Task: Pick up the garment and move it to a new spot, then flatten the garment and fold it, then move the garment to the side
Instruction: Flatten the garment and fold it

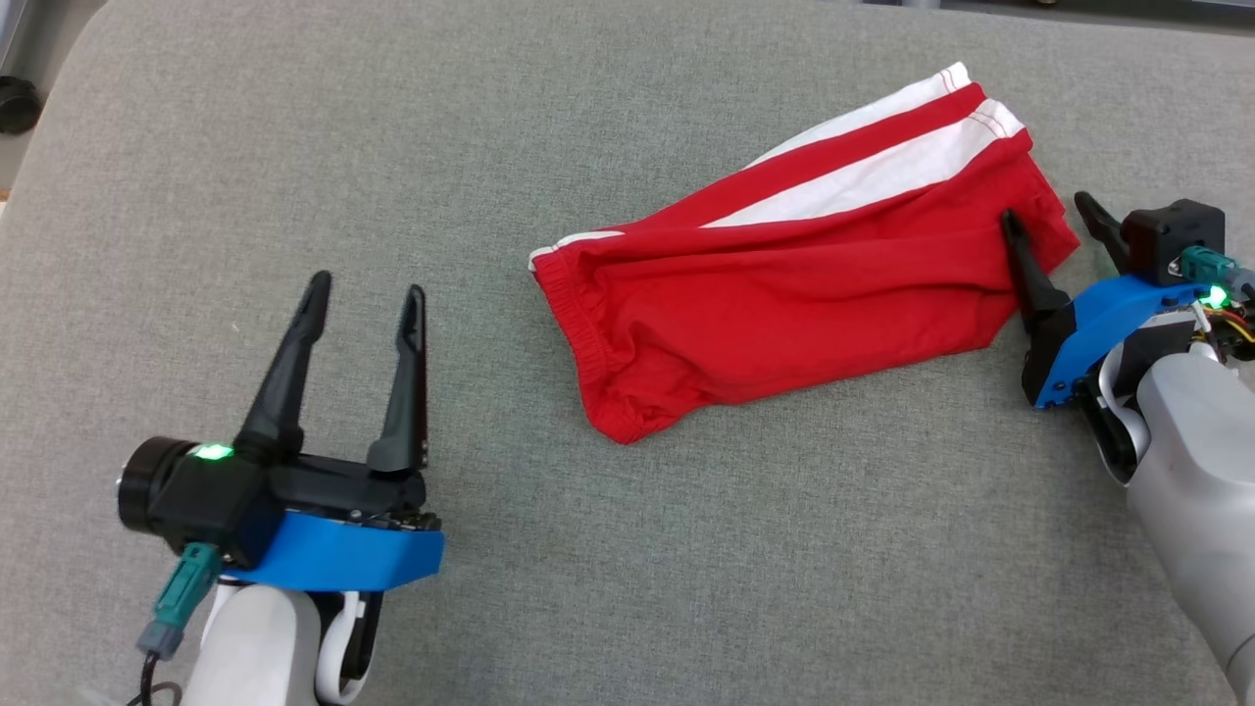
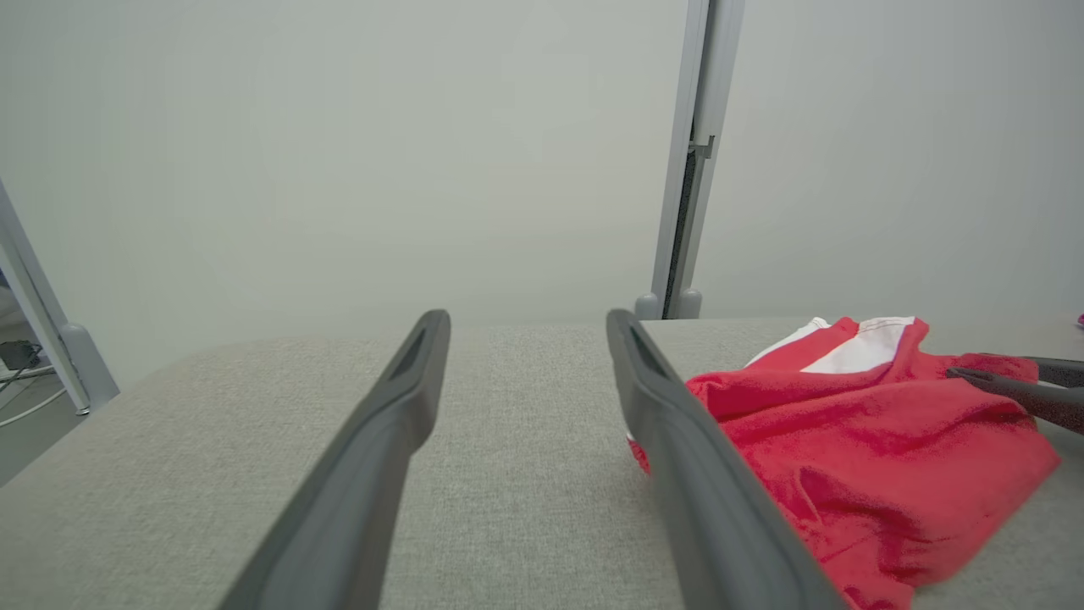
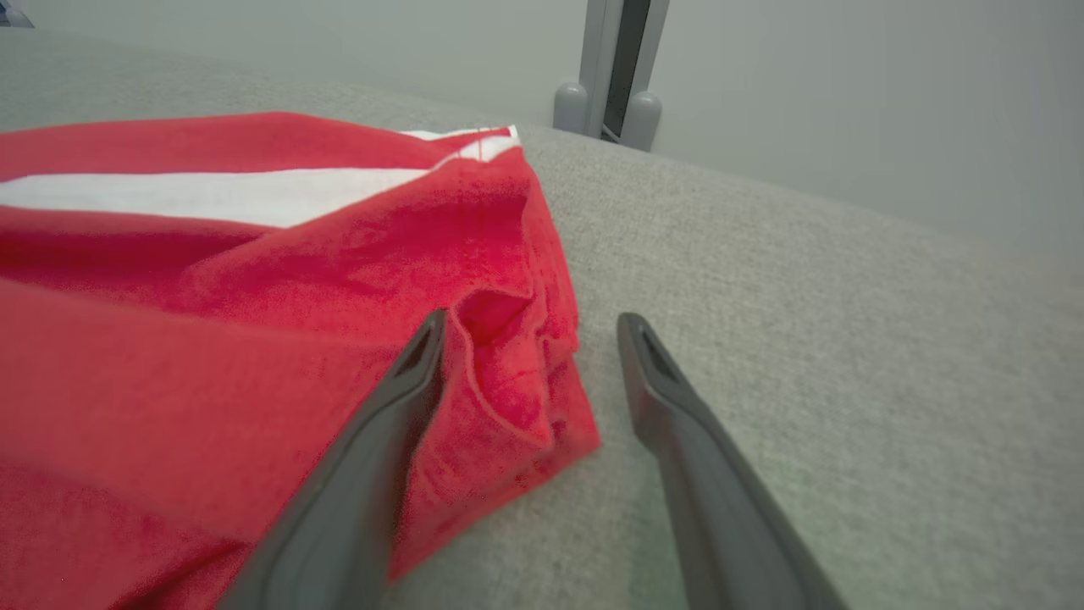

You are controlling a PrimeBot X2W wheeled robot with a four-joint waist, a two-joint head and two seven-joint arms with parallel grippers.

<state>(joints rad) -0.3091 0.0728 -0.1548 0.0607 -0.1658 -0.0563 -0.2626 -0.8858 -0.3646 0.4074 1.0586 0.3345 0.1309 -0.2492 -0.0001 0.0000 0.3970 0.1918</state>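
Fingers (image 1: 284,373), long, dark and matte, tapering to blunt tips, on the left gripper (image 1: 368,286): spread wide, nothing between them. Blue collar, black housing with a green light and a pale rounded forearm behind. Well to the left of the shorts (image 1: 784,284) and nearer than their waistband (image 1: 578,324), over bare table cover (image 1: 490,147).

Right gripper (image 1: 1044,208) at the shorts' right end, same dark fingers, likewise spread open and clamped on nothing. One finger over the red cloth near the edge, the other just beyond the hem over grey cover; a soft folded corner between the two, not pinched.

Shorts right of centre on the table, folded into a long slanted shape. Bright red knit, softly creased, with a gathered elastic waistband at the nearer left end. Two broad white stripes (image 1: 882,176) along the farther edge, up to stitched hems at the far right corner.

Under the shorts, grey woven cover, coarse and slightly fuzzy, padded, with rounded corners.

Beyond the shorts, past the far edge, an upright pale metal post (image 2: 690,161) with a dark slot and rounded feet, then a plain smooth wall (image 2: 339,127).
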